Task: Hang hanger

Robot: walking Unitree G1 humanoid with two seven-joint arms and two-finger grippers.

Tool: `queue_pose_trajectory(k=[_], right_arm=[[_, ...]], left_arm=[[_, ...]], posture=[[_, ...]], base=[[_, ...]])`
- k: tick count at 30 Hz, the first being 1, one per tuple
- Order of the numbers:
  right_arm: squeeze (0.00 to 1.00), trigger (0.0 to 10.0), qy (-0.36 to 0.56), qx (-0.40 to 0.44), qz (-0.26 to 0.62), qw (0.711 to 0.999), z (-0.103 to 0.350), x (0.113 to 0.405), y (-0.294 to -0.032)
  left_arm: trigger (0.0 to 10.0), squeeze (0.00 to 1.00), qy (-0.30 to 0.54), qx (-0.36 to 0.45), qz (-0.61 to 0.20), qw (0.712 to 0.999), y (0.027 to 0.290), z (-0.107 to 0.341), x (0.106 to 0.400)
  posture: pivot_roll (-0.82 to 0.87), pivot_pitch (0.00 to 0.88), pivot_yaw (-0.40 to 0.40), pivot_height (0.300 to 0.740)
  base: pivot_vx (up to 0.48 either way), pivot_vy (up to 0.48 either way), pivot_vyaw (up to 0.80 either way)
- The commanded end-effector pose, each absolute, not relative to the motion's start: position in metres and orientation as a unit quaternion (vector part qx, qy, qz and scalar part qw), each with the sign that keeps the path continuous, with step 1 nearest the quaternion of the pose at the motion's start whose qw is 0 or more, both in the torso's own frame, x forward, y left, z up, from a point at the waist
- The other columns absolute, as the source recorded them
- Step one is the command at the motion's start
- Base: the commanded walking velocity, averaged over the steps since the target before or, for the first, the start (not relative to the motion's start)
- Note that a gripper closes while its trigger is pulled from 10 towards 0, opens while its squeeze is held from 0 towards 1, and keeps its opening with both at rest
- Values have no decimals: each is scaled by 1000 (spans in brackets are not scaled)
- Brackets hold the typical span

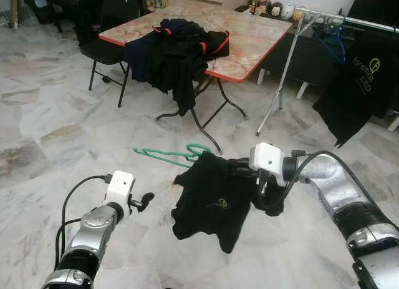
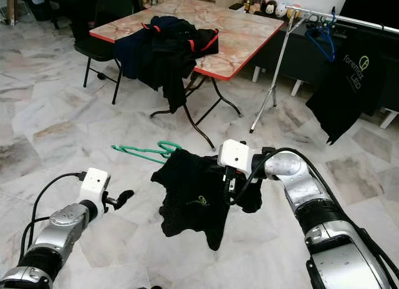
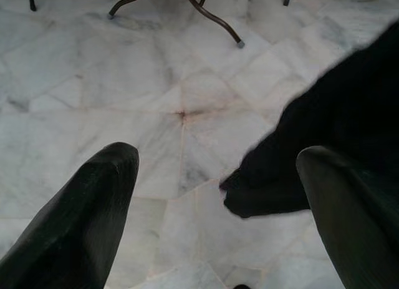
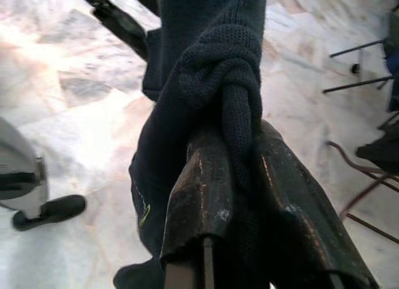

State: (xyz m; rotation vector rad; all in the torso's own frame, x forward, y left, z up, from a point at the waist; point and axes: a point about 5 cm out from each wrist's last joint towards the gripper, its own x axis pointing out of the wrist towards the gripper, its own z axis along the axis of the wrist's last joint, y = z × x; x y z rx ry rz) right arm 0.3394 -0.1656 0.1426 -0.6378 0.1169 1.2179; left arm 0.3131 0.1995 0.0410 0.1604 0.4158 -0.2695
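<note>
Right gripper pinches a fold of a black shirt between its two fingers, which are closed tight on the knit cloth. That shirt hangs in the air above the pale marble floor, draped over a green hanger whose free end and hook stick out toward the robot's left. A small yellow-green logo shows on the shirt's front; its lettering is too small to read. Farther back on the right, a second black shirt hangs from a metal clothes rack. It carries a pale green round emblem and slanted writing that looks like "foremost" with "LED" beside it, though the print is faint. A blue hanger hangs on the same rail.

The right arm reaches inward from the right, elbow bent, wrist turned toward the middle. The left arm is bent low on the left, and the left gripper hovers over the floor with its fingers spread wide and holding nothing, near the shirt's lower edge. Behind them, a pile of dark clothes lies on a folding table with a marble-pattern top and red rim.
</note>
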Motion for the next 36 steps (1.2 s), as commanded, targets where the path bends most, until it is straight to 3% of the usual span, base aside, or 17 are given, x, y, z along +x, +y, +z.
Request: queue_pose_trajectory(k=[1, 8, 15, 22, 27, 36], right_arm=[[0, 10000, 21, -285, 571, 770, 160, 341, -163], [0, 10000, 23, -275, 603, 749, 156, 335, -154], [0, 10000, -19, -244, 545, 801, 169, 349, -135], [0, 10000, -40, -183, 536, 823, 168, 344, -121], [0, 10000, -48, -161, 540, 825, 171, 342, -118], [0, 10000, -56, -152, 577, 801, 180, 335, -106]], left_arm=[[10000, 0, 190, 76, -143, 968, 195, 48, 318], [10000, 0, 179, 36, -179, 967, 182, 51, 321], [10000, 0, 165, 24, -198, 966, 172, 57, 324], [10000, 0, 160, 19, -193, 968, 169, 58, 325], [10000, 0, 154, 10, -208, 966, 166, 60, 325], [10000, 0, 141, -12, -220, 965, 159, 65, 329]], posture=[[-134, 0, -14, 740], [-135, 0, -14, 740], [-134, 0, -16, 740], [-130, 0, -17, 740], [-132, 0, -16, 740], [-135, 0, -19, 740]], base=[[0, 0, 0], [0, 0, 0], [0, 0, 0], [0, 0, 0], [0, 0, 0], [0, 0, 0]])
